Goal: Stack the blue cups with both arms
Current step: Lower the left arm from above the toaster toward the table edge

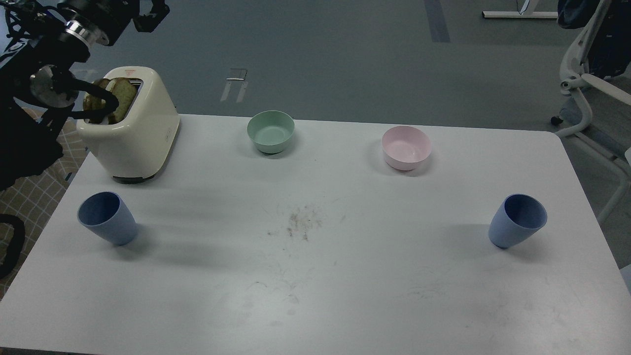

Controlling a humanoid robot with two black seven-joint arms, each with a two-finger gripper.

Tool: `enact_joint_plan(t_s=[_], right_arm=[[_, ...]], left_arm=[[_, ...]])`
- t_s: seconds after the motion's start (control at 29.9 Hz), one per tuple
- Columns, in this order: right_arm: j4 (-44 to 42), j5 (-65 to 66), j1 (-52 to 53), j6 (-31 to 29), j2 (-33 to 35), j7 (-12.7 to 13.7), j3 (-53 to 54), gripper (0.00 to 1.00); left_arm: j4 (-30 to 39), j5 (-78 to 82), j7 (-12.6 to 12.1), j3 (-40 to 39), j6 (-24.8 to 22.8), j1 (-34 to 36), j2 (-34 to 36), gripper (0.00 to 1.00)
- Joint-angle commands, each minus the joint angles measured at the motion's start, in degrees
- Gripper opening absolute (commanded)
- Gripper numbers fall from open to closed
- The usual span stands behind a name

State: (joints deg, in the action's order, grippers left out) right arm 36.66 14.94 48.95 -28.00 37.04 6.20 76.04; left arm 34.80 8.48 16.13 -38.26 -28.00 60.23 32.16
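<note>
Two blue cups stand upright and far apart on the white table [345, 296]. One blue cup [107, 218] is near the left edge and the other blue cup [517, 220] near the right edge; both are empty. My left arm comes in at the top left corner, and its gripper [152, 16] is held high up, far from either cup. It is dark and small, so its fingers cannot be told apart. Nothing shows in it. My right arm is out of view.
A cream toaster [135, 133] with bread in its slots stands at the back left, just behind the left cup. A mint-green bowl [270, 130] and a pink bowl [406, 147] sit along the back. Scuff marks show mid-table. A white chair [589, 84] stands off the right.
</note>
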Motion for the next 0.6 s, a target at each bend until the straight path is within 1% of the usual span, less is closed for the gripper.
enact_joint_plan(t_s=[0.0, 0.23, 0.33, 0.57], right_arm=[[-0.09, 0.0, -0.43, 0.0, -0.04, -0.05, 0.07, 1.0], [-0.18, 0.0, -0.43, 0.0, -0.13, -0.22, 0.6, 1.0], [-0.71, -0.09, -0.43, 0.0, -0.3, -0.31, 0.95, 1.0], [-0.36, -0.18, -0.7, 0.0, -0.74, -0.31, 0.95, 1.0]], left_arm=[[0.0, 0.05, 0.3, 0.11, 0.0, -0.11, -0.08, 0.98], [-0.17, -0.04, -0.14, 0.11, 0.84, -0.03, 0.18, 0.98], [-0.61, -0.13, 0.48, 0.11, 0.14, -0.11, 0.45, 0.98], [-0.7, -0.13, 0.57, 0.11, 0.0, -0.2, 0.45, 0.98]])
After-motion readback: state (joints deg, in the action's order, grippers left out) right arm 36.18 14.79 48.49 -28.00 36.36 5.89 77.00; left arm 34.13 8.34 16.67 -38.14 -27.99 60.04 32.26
